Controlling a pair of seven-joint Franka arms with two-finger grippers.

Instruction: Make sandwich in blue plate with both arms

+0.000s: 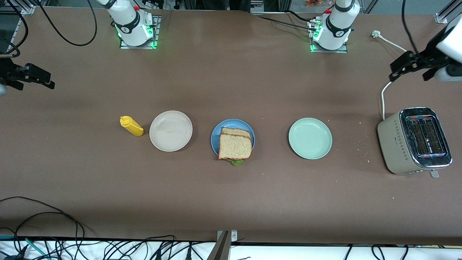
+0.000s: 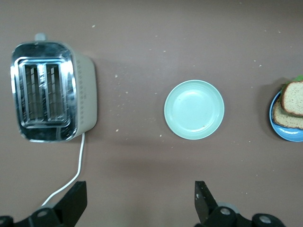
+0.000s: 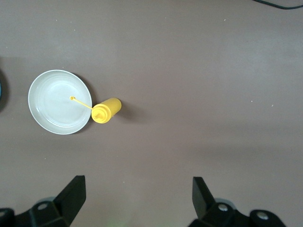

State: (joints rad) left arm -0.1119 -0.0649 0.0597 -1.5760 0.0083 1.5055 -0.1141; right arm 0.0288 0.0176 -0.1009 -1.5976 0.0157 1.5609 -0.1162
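The sandwich [image 1: 235, 146] lies on the blue plate [image 1: 216, 134] at mid-table: two brown bread slices, the top one shifted toward the front camera and overhanging the rim, with green lettuce [image 1: 237, 163] peeking out beneath. The left wrist view catches the sandwich [image 2: 293, 101] and blue plate [image 2: 289, 135] at its edge. My left gripper [image 1: 408, 74] hangs open in the air at the left arm's end of the table, near the toaster. At the right arm's end my right gripper [image 1: 34, 83] hangs open too. Nothing sits between the fingers of the left gripper [image 2: 140, 196] or the right gripper [image 3: 138, 191].
A pale green plate [image 1: 310, 138] lies beside the blue one toward the left arm's end, then a beige toaster [image 1: 415, 141] with a white cord [image 1: 383, 97]. Toward the right arm's end sit a beige-white plate [image 1: 170, 130] and a yellow squeeze bottle [image 1: 131, 126]. Crumbs dot the table near the toaster.
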